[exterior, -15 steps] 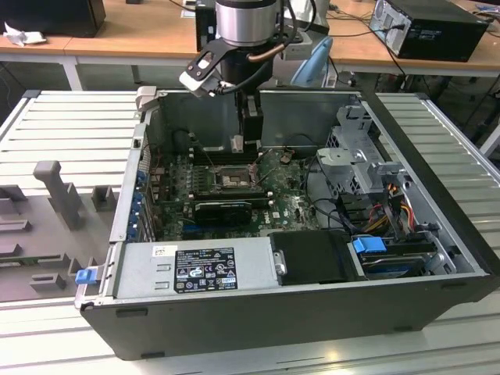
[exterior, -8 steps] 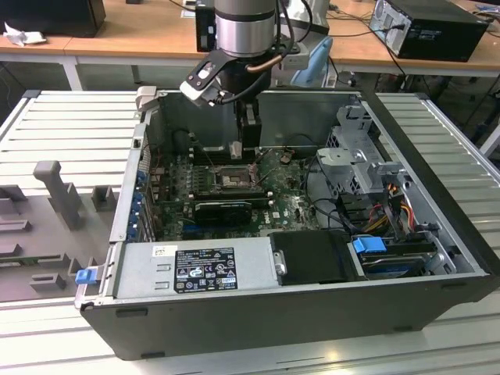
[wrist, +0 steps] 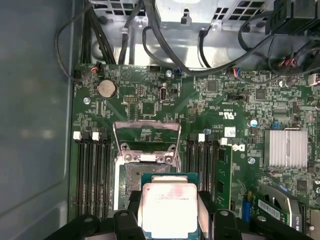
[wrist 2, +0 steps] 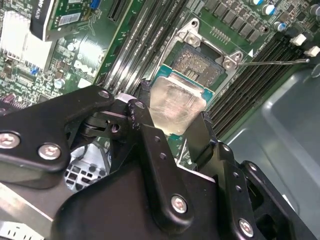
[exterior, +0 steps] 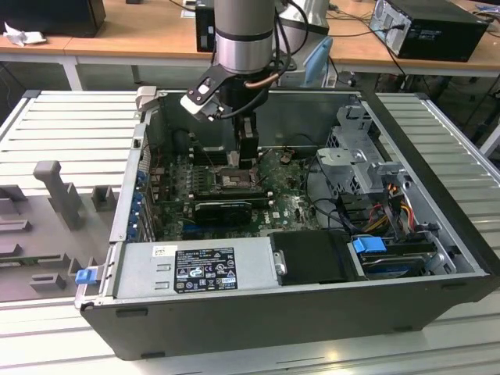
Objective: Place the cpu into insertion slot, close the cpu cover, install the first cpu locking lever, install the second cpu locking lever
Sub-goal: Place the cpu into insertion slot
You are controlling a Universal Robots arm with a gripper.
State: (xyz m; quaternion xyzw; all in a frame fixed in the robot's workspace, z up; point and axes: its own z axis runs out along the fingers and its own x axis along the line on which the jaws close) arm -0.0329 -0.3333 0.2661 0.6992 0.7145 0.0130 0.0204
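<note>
I am holding the cpu [wrist 2: 177, 105] clenched in my claw [wrist 2: 175, 114], hovering just over the insertion slot [wrist 2: 200, 62]; the cpu cover [wrist: 147, 146] is standing raised; the open computer case [exterior: 312, 312] is lying on a ribbed grey desk [exterior: 70, 125]; wooden desks [exterior: 141, 31] are lining the room behind.

This is a robotics lab or electronics workshop. An opened desktop computer case [exterior: 273, 320] lies on its side on a workbench of ribbed aluminium profiles [exterior: 70, 125], its green motherboard [exterior: 289, 207] exposed beneath an industrial robot arm [exterior: 244, 35]. Grey moulded fixtures [exterior: 55, 183] sit on the bench at the exterior view's left. Behind stand wooden desks [exterior: 133, 31], one bearing another black computer tower [exterior: 430, 27].
</note>
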